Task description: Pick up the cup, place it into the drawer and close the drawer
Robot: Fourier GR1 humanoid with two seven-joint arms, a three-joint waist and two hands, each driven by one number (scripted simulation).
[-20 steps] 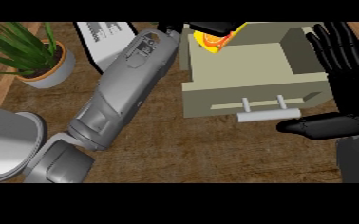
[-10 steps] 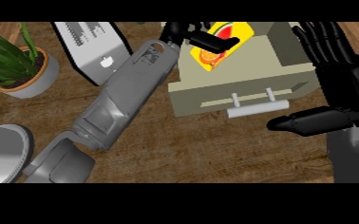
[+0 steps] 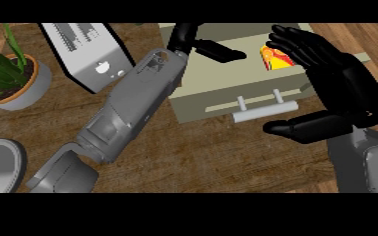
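Two hands frame the open beige drawer (image 3: pixel 244 87), the largest thing here, its pale bar handle (image 3: pixel 264 111) facing the robot; the right hand (image 3: pixel 336 90) stands spread wide at the drawer's right side, holding nothing, thumb just beside the handle and nearer it than the other; the left hand (image 3: pixel 198 42) reaches over the drawer's far left, thumb extended, empty; the small orange-and-yellow cup (image 3: pixel 276 58) lies inside, at the right, partly hidden behind the right fingers.

My only feed: head view, looking steeply down, close over surface (image 3: pixel 192 150). Both forearms enter from lower edge. Drawer (image 3: pixel 221 97) front near centre; far rim seemingly cropped.
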